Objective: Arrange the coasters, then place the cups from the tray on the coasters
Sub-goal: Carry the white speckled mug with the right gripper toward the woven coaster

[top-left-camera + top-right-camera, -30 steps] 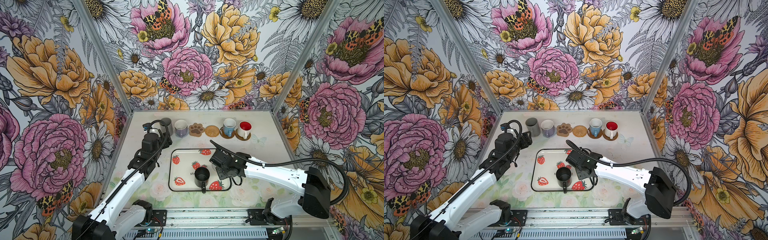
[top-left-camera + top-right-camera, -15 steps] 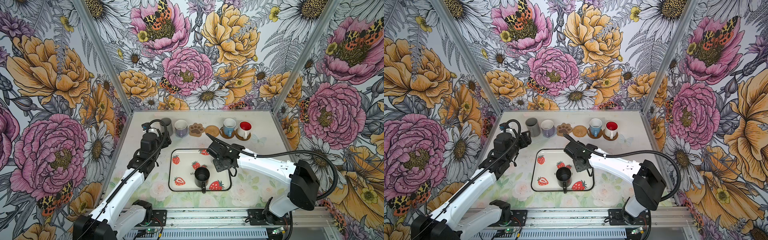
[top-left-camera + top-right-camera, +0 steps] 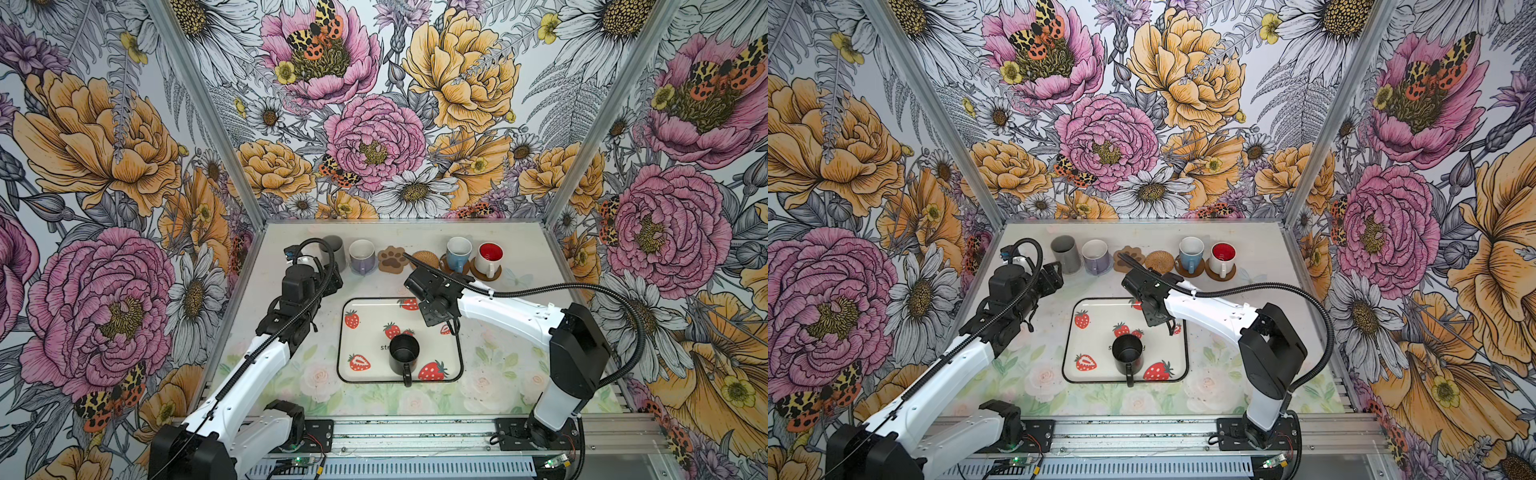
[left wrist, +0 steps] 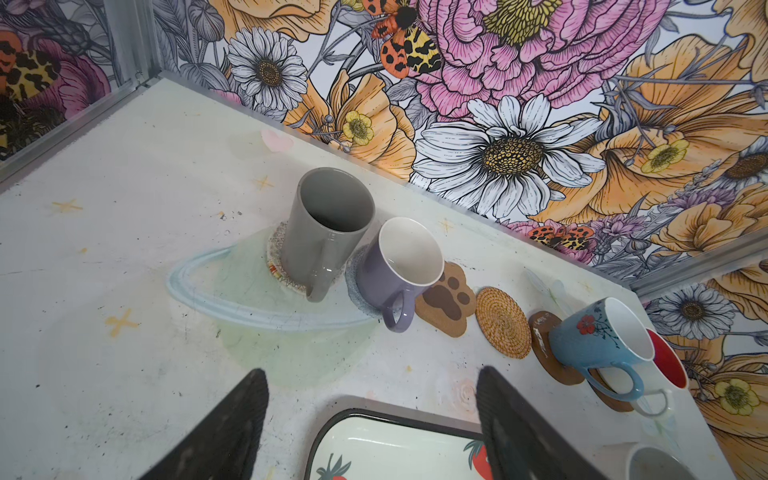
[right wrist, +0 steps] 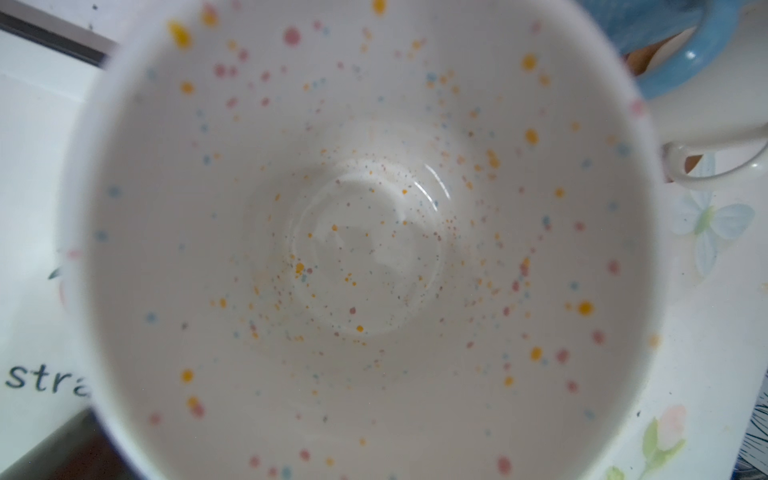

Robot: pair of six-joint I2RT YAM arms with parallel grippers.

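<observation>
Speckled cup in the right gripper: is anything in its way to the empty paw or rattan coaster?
Nothing visible blocks the speckled cup. The table between it and the paw coaster and rattan coaster is bare. But the lavender cup and light blue cup stand right beside them.

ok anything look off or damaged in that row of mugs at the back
Nothing is spilled or tipped. The only oddity is the brown coaster under the blue mug: its top shows pale, scuffed-looking patches in the left wrist view.
</observation>
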